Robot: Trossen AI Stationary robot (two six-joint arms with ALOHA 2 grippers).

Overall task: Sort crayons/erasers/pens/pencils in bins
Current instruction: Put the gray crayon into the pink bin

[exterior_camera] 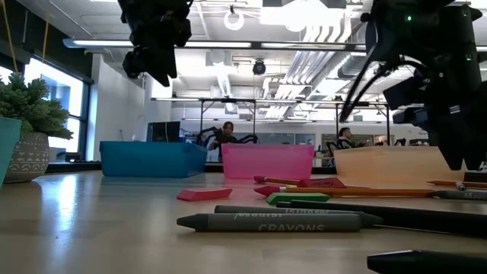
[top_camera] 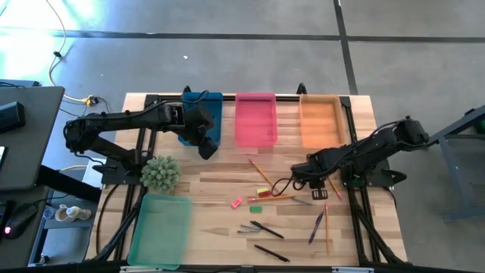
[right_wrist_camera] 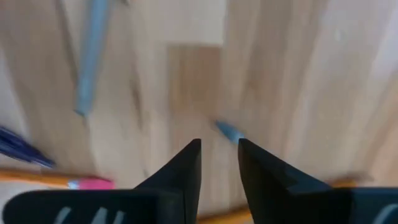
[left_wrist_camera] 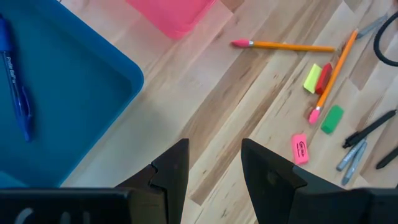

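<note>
The left gripper [top_camera: 205, 149] is held raised beside the blue bin [top_camera: 200, 115], fingers narrowly parted and empty. The right gripper [top_camera: 300, 174] is lowered over the desk [top_camera: 212, 189] near the pencils [top_camera: 262, 175], fingers slightly apart, empty.

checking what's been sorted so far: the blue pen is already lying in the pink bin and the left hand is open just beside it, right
Not quite. The blue pen lies in the blue bin, not the pink bin, as the left wrist view shows. The rest holds: the left hand is open just beside that bin.
</note>
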